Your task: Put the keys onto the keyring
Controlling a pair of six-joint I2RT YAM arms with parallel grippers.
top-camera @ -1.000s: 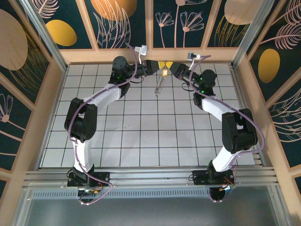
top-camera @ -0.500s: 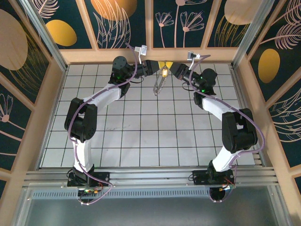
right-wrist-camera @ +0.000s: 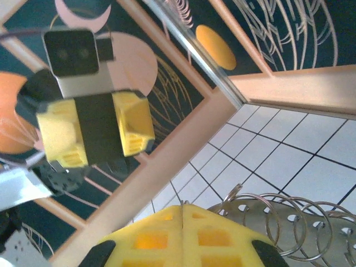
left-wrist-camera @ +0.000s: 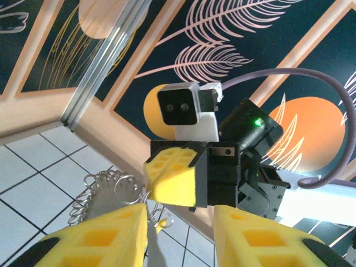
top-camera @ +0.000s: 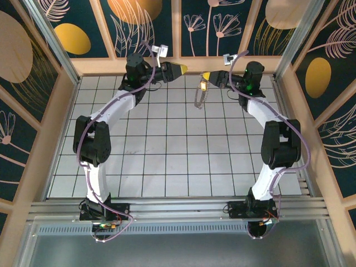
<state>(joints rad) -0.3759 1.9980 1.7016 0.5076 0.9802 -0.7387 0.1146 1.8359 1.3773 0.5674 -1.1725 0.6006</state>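
Note:
My right gripper (top-camera: 205,76) is shut on the top of the keyring (top-camera: 199,99), a silvery perforated strip carrying several wire rings, which hangs over the back tiles. A small brass-gold key (top-camera: 203,86) dangles just under the right fingertips. In the left wrist view the keyring (left-wrist-camera: 103,192) hangs left of the opposite gripper, with the key (left-wrist-camera: 160,224) below it. My left gripper (top-camera: 180,68) is open and empty, apart from the keyring on its right. In the right wrist view the fingers (right-wrist-camera: 222,236) are pressed together, with the keyring (right-wrist-camera: 289,222) behind them.
A wooden rail (top-camera: 183,62) runs along the back wall just behind both grippers. Wooden side walls and metal posts (top-camera: 47,33) frame the white tiled floor (top-camera: 178,144). Both arms stretch far back from their bases at the near edge.
The left gripper has opened, let go and pulled back to the left. The right gripper has moved slightly to the right with the keyring and key hanging from it.

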